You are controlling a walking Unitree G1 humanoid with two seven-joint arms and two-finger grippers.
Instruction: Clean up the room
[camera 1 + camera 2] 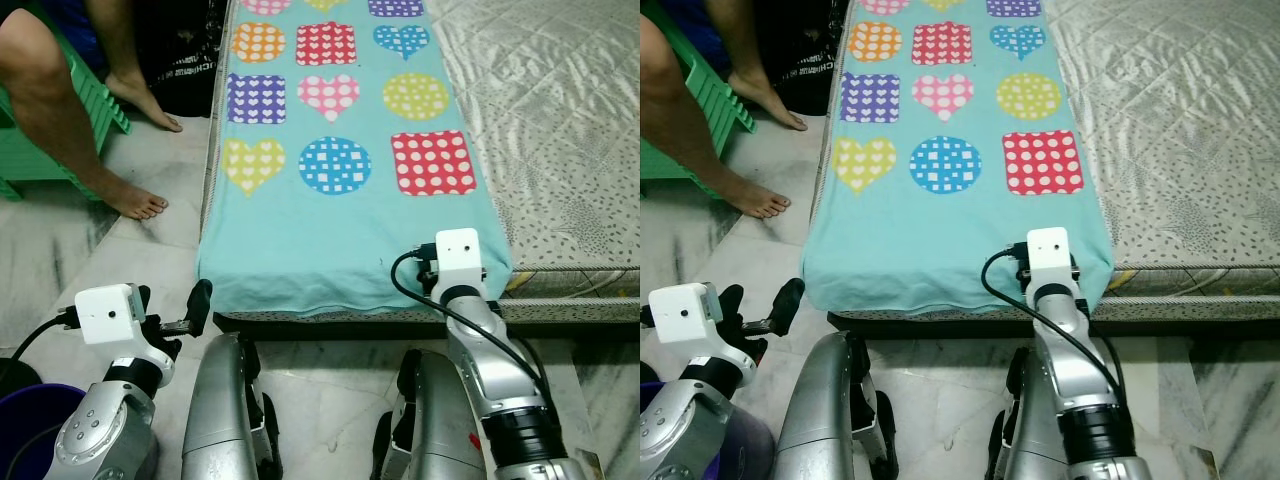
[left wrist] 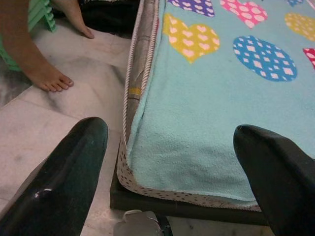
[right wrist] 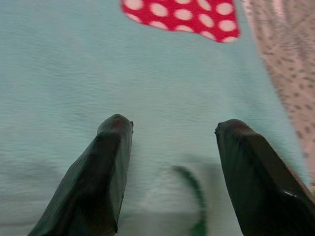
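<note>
A teal blanket point(image 1: 340, 225) printed with dotted hearts, circles and squares lies spread flat along the left side of a low mattress point(image 1: 560, 110). My left gripper point(image 2: 170, 132) is open, high over the floor just off the blanket's near left corner point(image 2: 142, 162); in the left eye view it point(image 1: 175, 312) sits left of that corner. My right gripper point(image 3: 173, 123) is open above the blanket's near right corner, its fingers apart over the teal cloth just short of the red dotted square point(image 3: 182, 17). Nothing is held.
A person's bare legs and feet point(image 1: 130, 200) rest on the marble floor at the left, beside a green plastic stool point(image 1: 95, 100). A purple bucket point(image 1: 30, 425) stands by my left side. The mattress's right part carries a silvery quilted sheet.
</note>
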